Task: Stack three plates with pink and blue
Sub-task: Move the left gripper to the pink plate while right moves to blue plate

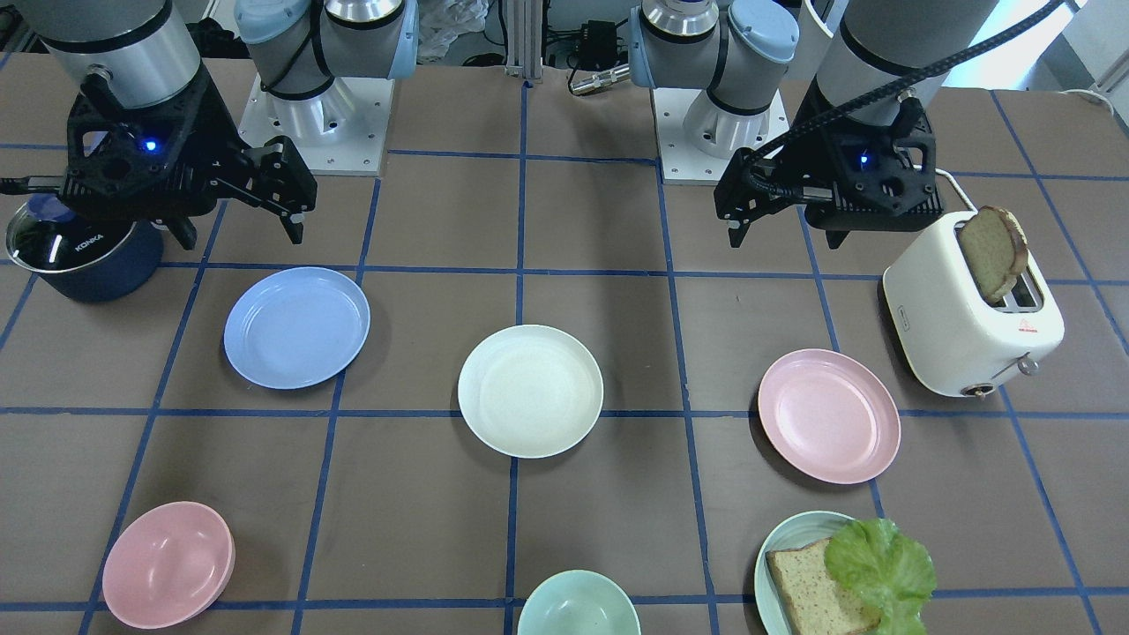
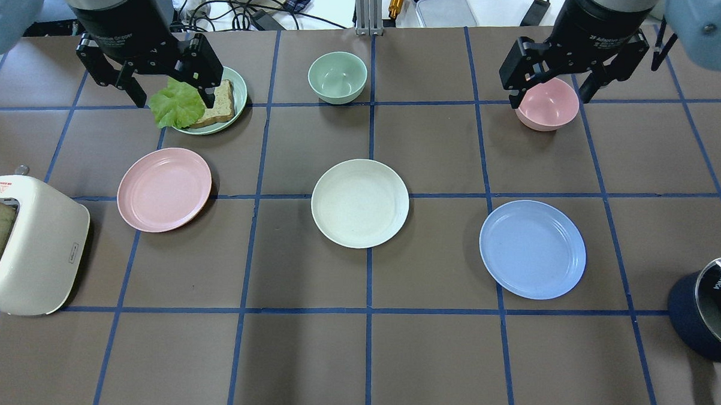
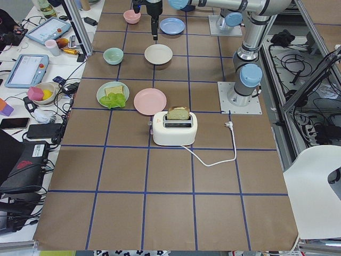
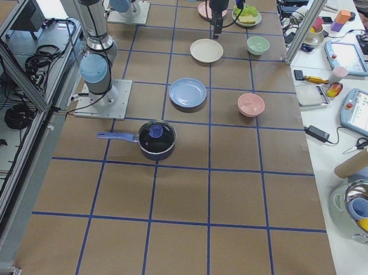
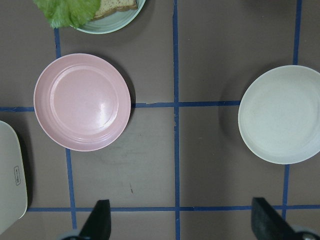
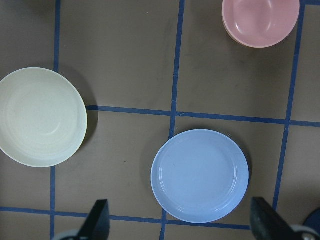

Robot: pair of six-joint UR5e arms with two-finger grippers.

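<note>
Three plates lie apart in a row on the brown table. The pale pink plate [image 2: 164, 189] is on my left, the cream-white plate [image 2: 360, 203] in the middle, the light blue plate [image 2: 533, 249] on my right. My left gripper [image 2: 173, 97] hovers open and empty high above the table; its wrist view shows the pink plate [image 5: 82, 102] and the cream plate [image 5: 281, 114]. My right gripper [image 2: 550, 92] hovers open and empty; its wrist view shows the blue plate [image 6: 200, 176] and the cream plate [image 6: 41, 116].
A white toaster [image 2: 26, 245] with a bread slice stands at the left edge. A pale green plate [image 2: 239, 102] with bread and lettuce, a mint bowl [image 2: 337, 77] and a pink bowl [image 2: 547, 104] sit at the far side. A navy pot [image 2: 707, 307] is at the right.
</note>
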